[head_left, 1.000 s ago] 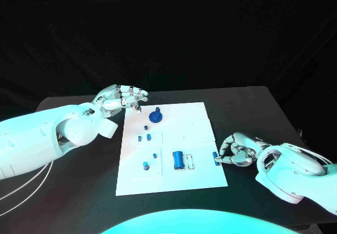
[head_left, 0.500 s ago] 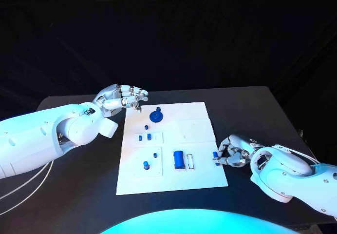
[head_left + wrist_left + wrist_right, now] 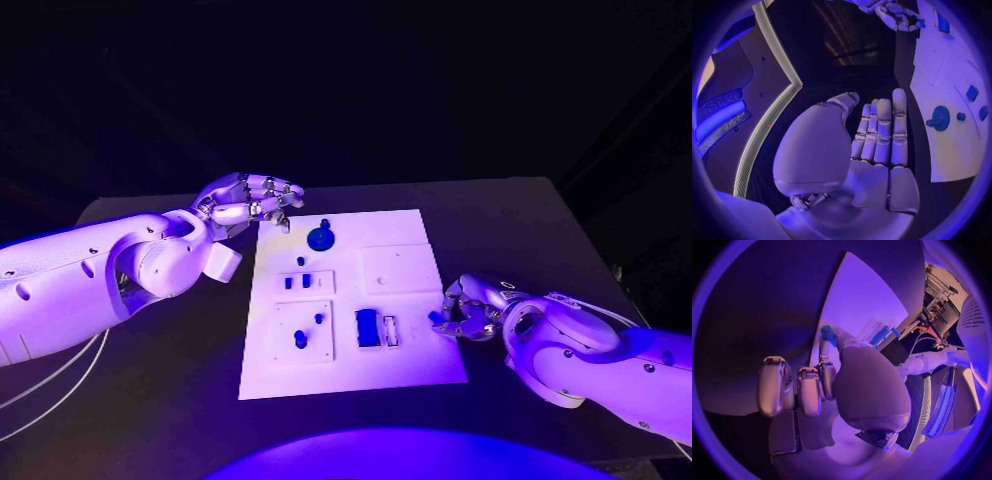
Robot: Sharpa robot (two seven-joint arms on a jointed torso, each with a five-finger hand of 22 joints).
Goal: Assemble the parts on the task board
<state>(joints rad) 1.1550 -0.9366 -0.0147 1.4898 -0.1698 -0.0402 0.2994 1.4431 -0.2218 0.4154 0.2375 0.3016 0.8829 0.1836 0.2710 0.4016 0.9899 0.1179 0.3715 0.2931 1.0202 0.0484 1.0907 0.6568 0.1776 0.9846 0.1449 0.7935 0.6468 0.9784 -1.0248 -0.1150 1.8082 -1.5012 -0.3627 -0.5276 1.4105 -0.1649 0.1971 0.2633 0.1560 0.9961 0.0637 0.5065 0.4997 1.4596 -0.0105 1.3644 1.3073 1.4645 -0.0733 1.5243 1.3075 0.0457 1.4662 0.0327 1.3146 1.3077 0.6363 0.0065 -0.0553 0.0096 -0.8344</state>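
Right robot hand (image 3: 469, 315) rolled inward, pinching a small blue part (image 3: 437, 318) at the board's (image 3: 404, 265) 3 o'clock edge. Left robot hand (image 3: 253, 203) curled, empty. Best: seat it slowly, lying flat.

Robotics lab test cell. Black table (image 3: 519, 215) backed by black drapes, white task board (image 3: 404, 232) at the table's middle, coloured stage-type lighting. Right wrist view catches an equipment rack (image 3: 942, 310) with cables past the table's edge.

The left hand (image 3: 250, 201) hovers with fingers curled, holding nothing — the right hand (image 3: 469, 310) pinches a small piece at its fingertips.
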